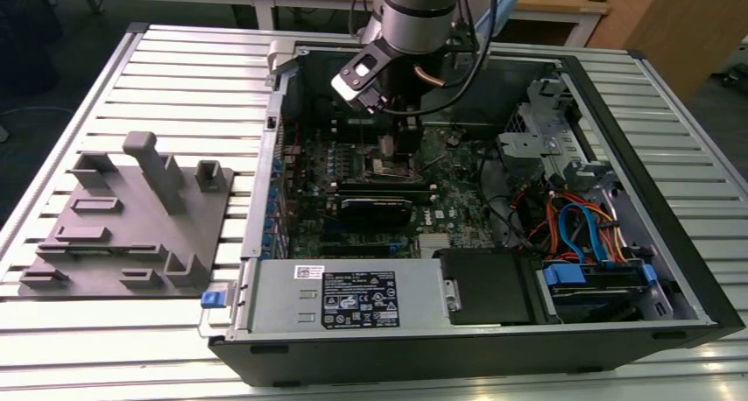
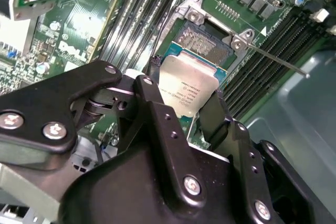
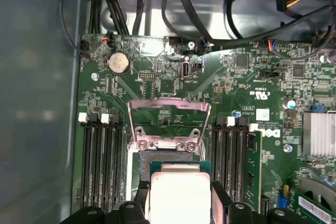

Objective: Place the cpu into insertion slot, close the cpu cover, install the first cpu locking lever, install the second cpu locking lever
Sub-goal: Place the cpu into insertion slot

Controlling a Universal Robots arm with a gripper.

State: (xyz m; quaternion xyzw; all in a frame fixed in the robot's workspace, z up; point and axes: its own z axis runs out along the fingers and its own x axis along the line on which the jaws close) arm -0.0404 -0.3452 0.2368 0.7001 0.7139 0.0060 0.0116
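My gripper (image 1: pixel 394 147) reaches down into the open computer case over the green motherboard (image 1: pixel 450 213). It is part open around the cpu (image 2: pixel 187 83), a flat square chip with a silver top, one black finger (image 2: pixel 152 95) on each side. In the first wrist view the cpu (image 3: pixel 179 192) hangs just short of the insertion slot (image 3: pixel 168 157), whose dark contact field (image 2: pixel 202 43) lies bare. The cpu cover (image 3: pixel 169 109), a thin silver frame, stands swung open behind the slot. A thin metal locking lever (image 2: pixel 275 60) sticks out sideways from the socket corner.
Black memory slots (image 3: pixel 100 156) flank the socket on both sides. A black card (image 1: pixel 374 210) lies nearer the case front, with a power supply (image 1: pixel 350 298) and drive cage (image 1: pixel 549 143) around it. Cables (image 1: pixel 579 226) crowd the exterior view's right. A grey fixture plate (image 1: pixel 129 221) sits outside the case.
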